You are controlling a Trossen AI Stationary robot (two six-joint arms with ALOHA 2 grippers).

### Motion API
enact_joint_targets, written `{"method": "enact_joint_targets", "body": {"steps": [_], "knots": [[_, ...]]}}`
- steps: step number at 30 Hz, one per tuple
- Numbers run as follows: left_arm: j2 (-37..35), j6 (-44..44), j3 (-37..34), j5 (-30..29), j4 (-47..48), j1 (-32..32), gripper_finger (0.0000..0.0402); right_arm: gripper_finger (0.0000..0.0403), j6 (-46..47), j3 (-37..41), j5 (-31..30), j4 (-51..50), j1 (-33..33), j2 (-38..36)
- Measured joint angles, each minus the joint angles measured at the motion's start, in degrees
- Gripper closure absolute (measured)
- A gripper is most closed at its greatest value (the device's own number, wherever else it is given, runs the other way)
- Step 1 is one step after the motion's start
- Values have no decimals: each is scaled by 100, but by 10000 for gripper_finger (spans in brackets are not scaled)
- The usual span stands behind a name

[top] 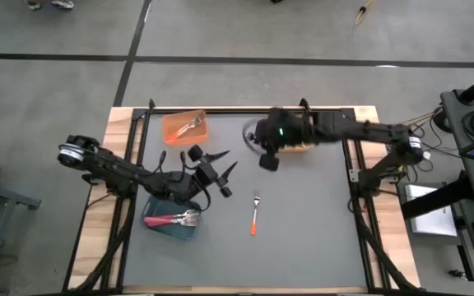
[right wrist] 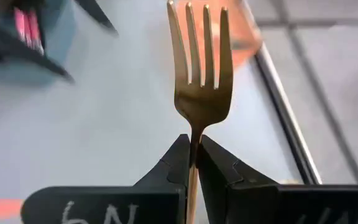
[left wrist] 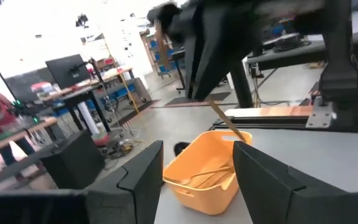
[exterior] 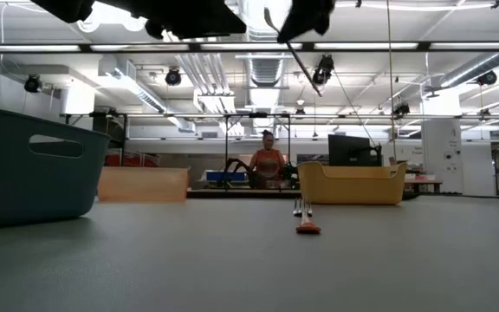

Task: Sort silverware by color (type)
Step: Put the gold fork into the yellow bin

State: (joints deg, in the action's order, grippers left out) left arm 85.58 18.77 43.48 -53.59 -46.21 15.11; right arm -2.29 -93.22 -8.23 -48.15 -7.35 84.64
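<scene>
Gripping a gold fork (right wrist: 199,81) by its neck, tines out, the right pincer (right wrist: 193,155) is clamped tight and hangs above the yellow-orange bin (left wrist: 205,175) at the far side of the surface (top: 303,222). The left pincer (top: 220,171) stands partly open and empty beside the teal bin (top: 169,219), where red-handled forks (top: 171,219) lie. One orange-handled fork (top: 255,215) rests on the surface; another (top: 188,126) is in the orange bin (top: 184,127).

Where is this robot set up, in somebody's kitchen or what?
Not a kitchen: probably a lab or workshop. Bare ceiling pipes and hanging lights run overhead, a monitor stands on a workbench, and a person sits far behind the table.
</scene>
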Motion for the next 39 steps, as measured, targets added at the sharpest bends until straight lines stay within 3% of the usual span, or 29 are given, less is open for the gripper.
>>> {"method": "enact_joint_targets", "body": {"steps": [3, 9, 15, 23, 31, 39], "knots": [[-97, 321, 0, -138, 7, -16, 226, 391, -487, -238, 627, -636, -596, 193], [-366, 1019, -28, -622, 34, -124, 226, 391, -1089, -436, 1016, -1663, -1606, 625], [-960, 1312, -416, -73, 58, -410, 232, 390, -1695, -399, 1024, -2245, -2247, 1043], [-2392, 997, -1337, 799, 72, -851, 253, 390, -1996, -96, 1278, -2318, -2532, 1359], [-3363, 702, -1990, 812, 73, -913, 268, 390, -2076, 148, 1268, -2139, -2606, 1573], [-3619, 573, -2065, 788, 85, -911, 270, 390, -2349, 148, 930, -1508, -2724, 2021]]}}
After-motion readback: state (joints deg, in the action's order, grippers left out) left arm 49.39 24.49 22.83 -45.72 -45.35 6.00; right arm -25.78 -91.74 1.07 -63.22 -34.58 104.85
